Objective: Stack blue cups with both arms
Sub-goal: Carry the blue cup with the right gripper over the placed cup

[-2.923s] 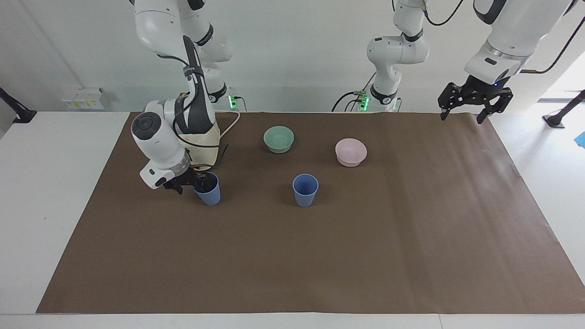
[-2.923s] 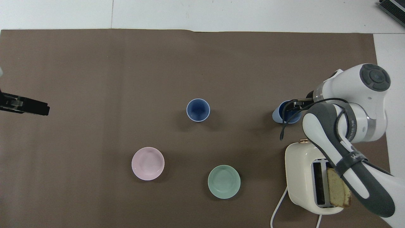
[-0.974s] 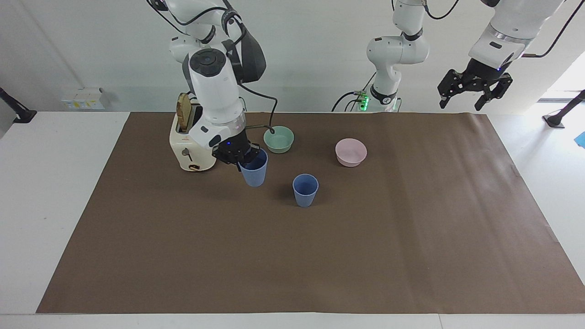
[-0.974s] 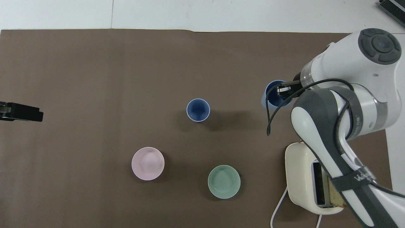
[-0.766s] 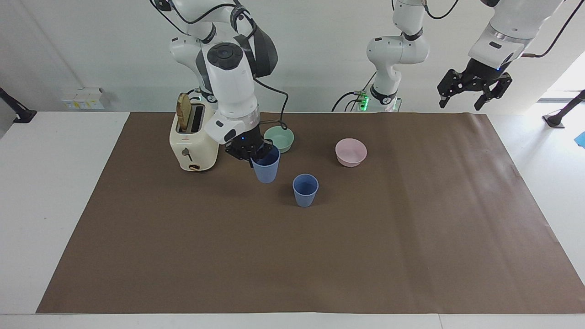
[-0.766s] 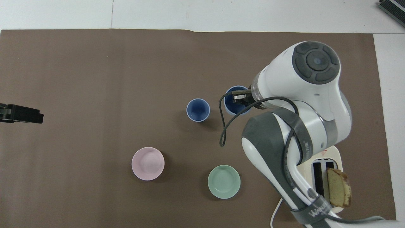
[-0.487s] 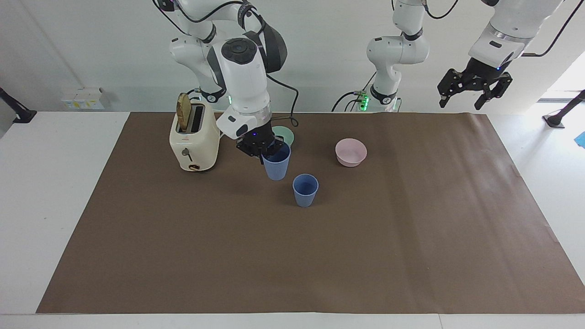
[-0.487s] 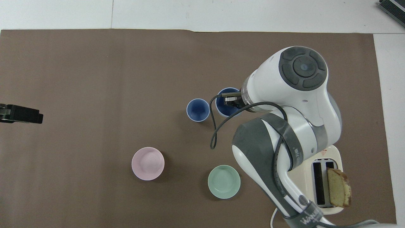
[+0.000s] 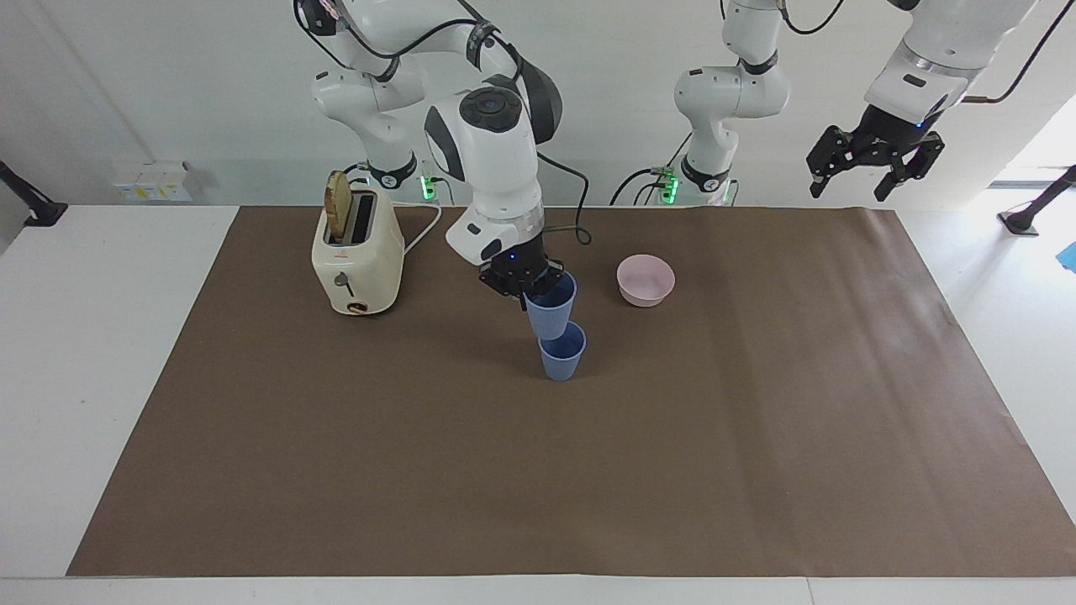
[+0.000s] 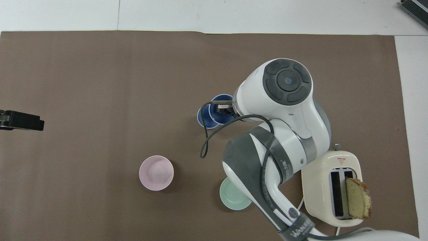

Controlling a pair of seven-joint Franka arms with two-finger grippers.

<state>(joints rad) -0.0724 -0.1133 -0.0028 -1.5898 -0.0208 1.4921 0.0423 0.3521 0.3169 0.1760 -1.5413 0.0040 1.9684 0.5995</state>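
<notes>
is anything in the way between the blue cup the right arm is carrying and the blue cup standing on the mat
Nothing visible. The right gripper holds the carried matte blue plastic cup by its rim, up in the air over the standing blue plastic cup. The standing cup's mouth looks empty, and the pink bowl sits apart, nearer the robots.

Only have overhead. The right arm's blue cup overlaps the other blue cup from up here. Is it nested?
Observer: Not that I can see. In the facing view the held cup is upright in the air, gripped at its rim by the right gripper. Its base is about level with the rim of the standing cup.
Operator: Left arm? I only get a black tip at the frame edge.
Observer: The left gripper hangs high over the left arm's end of the table, open, waiting.
</notes>
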